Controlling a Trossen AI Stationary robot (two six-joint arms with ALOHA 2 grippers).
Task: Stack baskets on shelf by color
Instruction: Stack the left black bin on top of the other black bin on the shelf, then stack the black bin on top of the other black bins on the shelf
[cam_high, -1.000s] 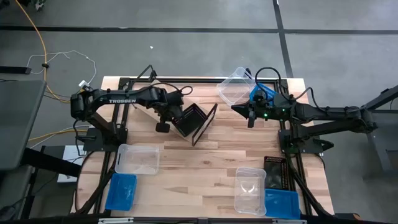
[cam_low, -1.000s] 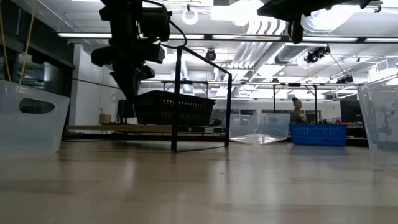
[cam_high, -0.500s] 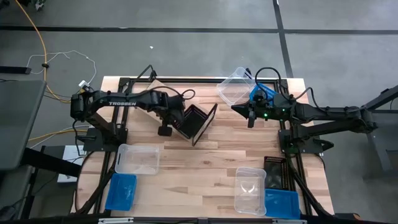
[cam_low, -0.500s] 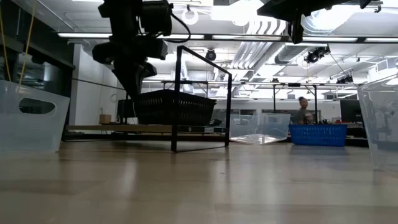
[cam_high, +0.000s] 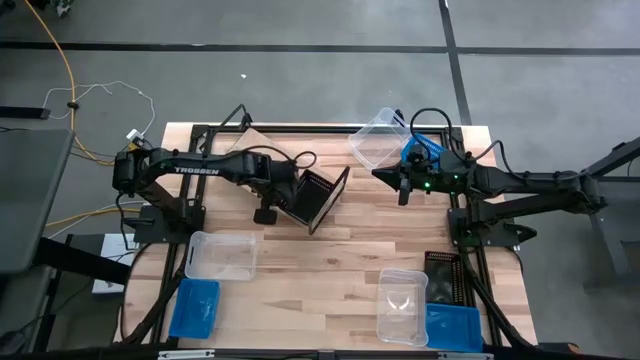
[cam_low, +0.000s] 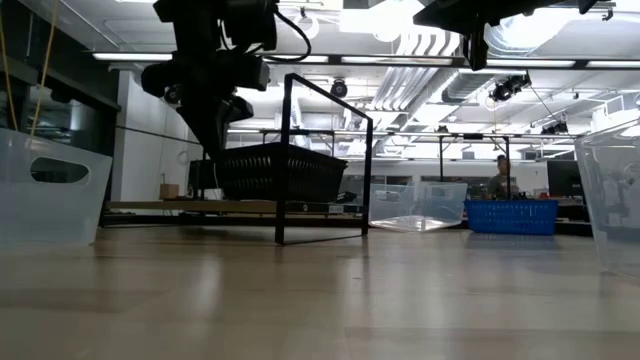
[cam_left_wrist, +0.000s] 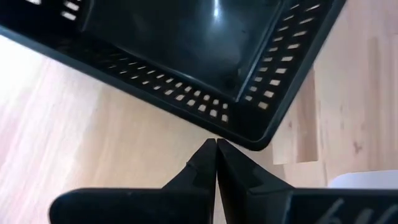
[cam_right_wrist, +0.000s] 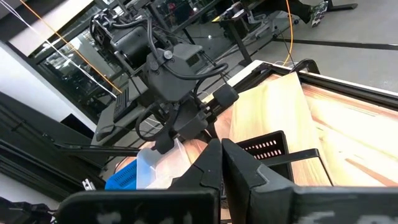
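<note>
Light wooden bench (cam_high: 330, 260) on a black frame, standing on a grey floor, carries all the items; positions below are clock-face bearings on the overhead view, nearest edge first.

At 5 o'clock, at the near edge, a blue basket (cam_high: 452, 327) lies beside a clear basket (cam_high: 402, 305), with a black slatted basket (cam_high: 442, 279) just behind them. At 7 o'clock, a second blue basket (cam_high: 194, 307) sits at the near edge, with a second clear basket (cam_high: 221, 255) just beyond it.

Near the centre, toward 11 o'clock, the shelf (cam_high: 322, 198) rests on the bench, with its black metal frame showing in the low view. A black basket (cam_low: 278, 172) lies inside it. The left gripper (cam_high: 266, 200) is at the 9 o'clock side of the shelf, close to this basket's corner. Its fingers (cam_left_wrist: 205, 163) are pressed together and grip nothing; the basket rim lies just past the tips.

At 1 o'clock, the right gripper (cam_high: 403, 190) hangs above the bench, well apart from the shelf. Its fingers (cam_right_wrist: 208, 167) are pressed together and empty. Behind it, at the far edge, a third clear basket (cam_high: 376, 141) sits tilted, touching a third blue basket (cam_high: 418, 150).

A person (cam_low: 501, 176) stands in the room beyond the bench.
</note>
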